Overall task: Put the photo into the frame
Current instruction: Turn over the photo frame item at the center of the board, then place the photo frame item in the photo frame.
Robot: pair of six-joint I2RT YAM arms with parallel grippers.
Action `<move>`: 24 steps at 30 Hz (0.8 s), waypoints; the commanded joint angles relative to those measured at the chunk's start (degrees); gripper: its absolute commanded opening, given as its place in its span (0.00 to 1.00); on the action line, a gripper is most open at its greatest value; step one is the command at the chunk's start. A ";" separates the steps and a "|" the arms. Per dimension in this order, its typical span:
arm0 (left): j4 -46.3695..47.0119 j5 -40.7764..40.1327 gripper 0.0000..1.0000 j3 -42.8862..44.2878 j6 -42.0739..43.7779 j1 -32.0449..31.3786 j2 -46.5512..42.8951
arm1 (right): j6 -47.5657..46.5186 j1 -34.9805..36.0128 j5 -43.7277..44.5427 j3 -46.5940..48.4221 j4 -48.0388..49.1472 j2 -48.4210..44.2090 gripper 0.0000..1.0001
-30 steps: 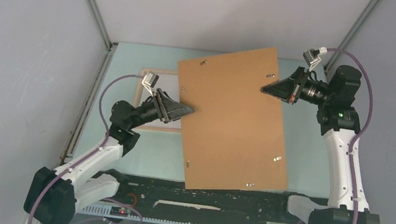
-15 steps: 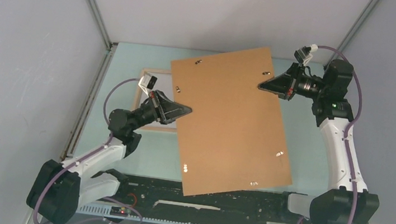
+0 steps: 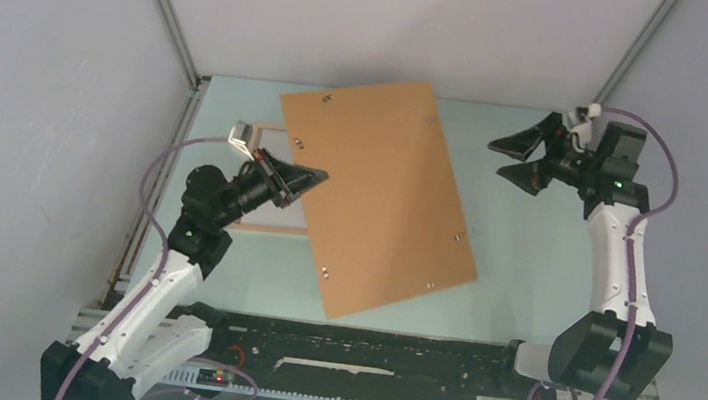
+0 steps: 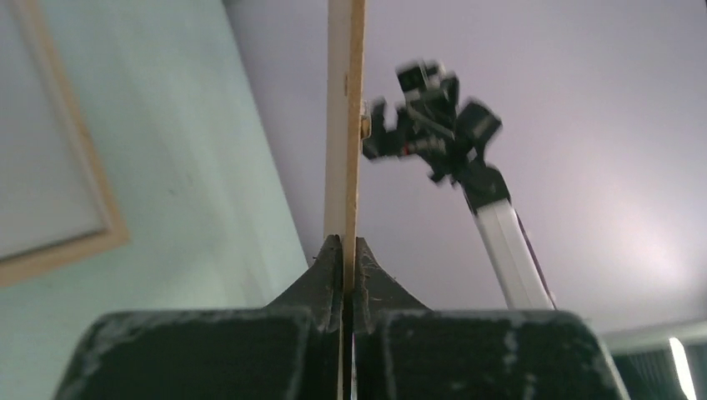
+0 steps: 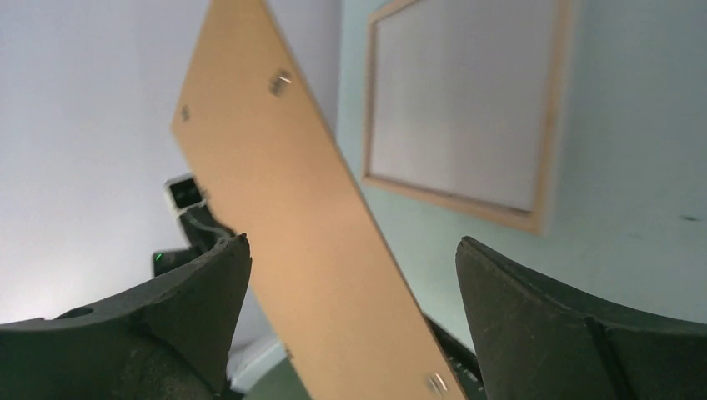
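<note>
Two grippers differ. We see the left gripper (image 3: 316, 177) pinching the left edge of the large rectangular photo print (image 3: 375, 197), whose brown cork-like back faces up. It is held tilted over the pale green bench (image 3: 523, 270) and hides the right side of the thin pale wooden frame (image 3: 266, 228), which lies flat near the far left corner. The right gripper (image 3: 498, 159) hangs near the far right edge, fingers spread wide, apart from the print.

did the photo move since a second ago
Yes. The photo has swung left, now covering more of the frame lying on the table; only the left gripper grips it.
</note>
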 commanded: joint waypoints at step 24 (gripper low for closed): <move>2.62 -60.37 0.00 -11.67 -24.08 2.35 5.97 | -10.09 15.03 20.97 -11.46 -6.20 -4.78 0.96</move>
